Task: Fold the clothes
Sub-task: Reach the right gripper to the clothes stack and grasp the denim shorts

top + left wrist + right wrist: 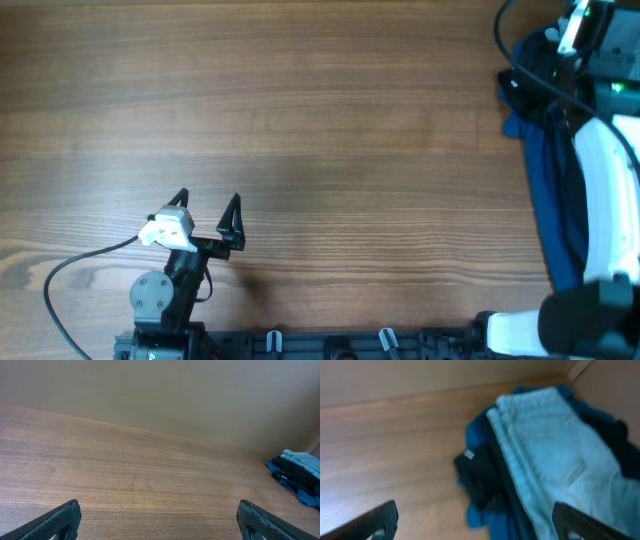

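Observation:
The clothes, light blue denim shorts (550, 445) with a stitched back pocket, lie on top of a pile at the table's far right. In the left wrist view the shorts (304, 460) are a small pale patch. My right gripper (480, 522) moves open well above the pile, its right finger (585, 522) over the denim and its left finger (375, 520) over bare wood. In the overhead view the right arm covers the shorts. My left gripper (207, 215) stands open near the front left of the table (300, 120), far from the pile and holding nothing. In the left wrist view the left gripper (160, 525) shows only wood between its fingers.
A dark blue garment (485, 517) and a black garment (480, 477) lie under and beside the shorts. In the overhead view the dark blue garment (555, 200) runs along the right edge under the white right arm (605, 200). A cable (70, 270) loops by the left arm's base.

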